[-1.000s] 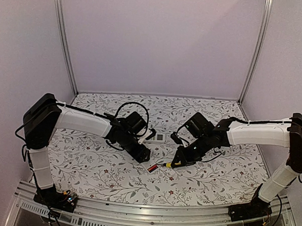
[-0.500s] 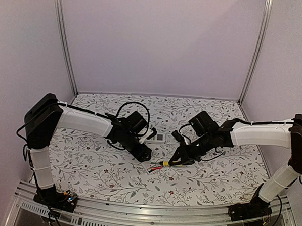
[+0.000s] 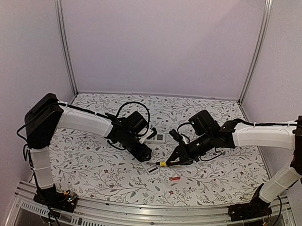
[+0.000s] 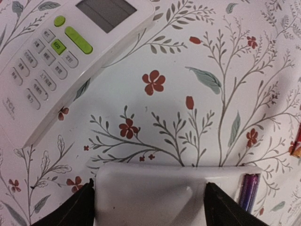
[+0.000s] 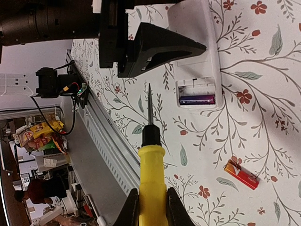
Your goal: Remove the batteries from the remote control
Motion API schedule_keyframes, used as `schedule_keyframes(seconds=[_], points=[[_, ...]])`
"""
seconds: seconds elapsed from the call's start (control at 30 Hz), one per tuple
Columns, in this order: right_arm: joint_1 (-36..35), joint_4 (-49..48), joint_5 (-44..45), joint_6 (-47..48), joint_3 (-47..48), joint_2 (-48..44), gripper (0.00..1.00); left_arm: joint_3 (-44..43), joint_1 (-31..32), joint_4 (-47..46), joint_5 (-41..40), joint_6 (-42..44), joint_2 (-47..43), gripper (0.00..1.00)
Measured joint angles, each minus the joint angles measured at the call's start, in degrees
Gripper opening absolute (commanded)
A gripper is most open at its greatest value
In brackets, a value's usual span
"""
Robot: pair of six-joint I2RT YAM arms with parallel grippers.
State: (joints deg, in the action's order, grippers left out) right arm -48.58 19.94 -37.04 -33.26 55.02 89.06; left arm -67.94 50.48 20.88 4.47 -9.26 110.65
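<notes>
A floral-patterned table (image 3: 87,163) is enclosed by plain lilac walls (image 3: 159,42). Nearest the arm bases, one red-orange battery (image 3: 175,178) is seen lying loose on the table, apart from both remotes. Just beyond, a yellow-handled screwdriver (image 5: 151,165) is pinched in the right gripper (image 5: 151,209), its tip pointed towards the white remote (image 5: 207,52). That remote is clamped across its width by the left gripper (image 4: 149,200), back upward, with a dark battery (image 5: 197,99) seated in the uncovered compartment. Farther off, a second remote (image 4: 61,61) is laid face up.
</notes>
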Motion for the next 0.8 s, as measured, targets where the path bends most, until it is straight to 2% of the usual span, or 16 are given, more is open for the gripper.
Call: schedule_keyframes(seconds=[0.17,0.37,0.6,0.8], points=[[0.0,1.14,3.37,0.46,0.0,-1.27,0.0,0.0,0.0,0.0,-0.02,0.02,0.0,0.78],[0.0,6.91,11.32,4.46,1.18,-2.78,0.0,-0.07,0.0,0.07,-0.02,0.02,0.0,0.79],[0.0,10.08,17.55,6.34,1.6,-3.13,0.0,0.17,0.35,0.13,-0.85,-0.66,-0.44,0.93],[0.0,10.03,20.68,6.32,1.6,-5.14,0.0,0.59,0.59,3.72,-2.27,-1.14,-3.45,0.96]])
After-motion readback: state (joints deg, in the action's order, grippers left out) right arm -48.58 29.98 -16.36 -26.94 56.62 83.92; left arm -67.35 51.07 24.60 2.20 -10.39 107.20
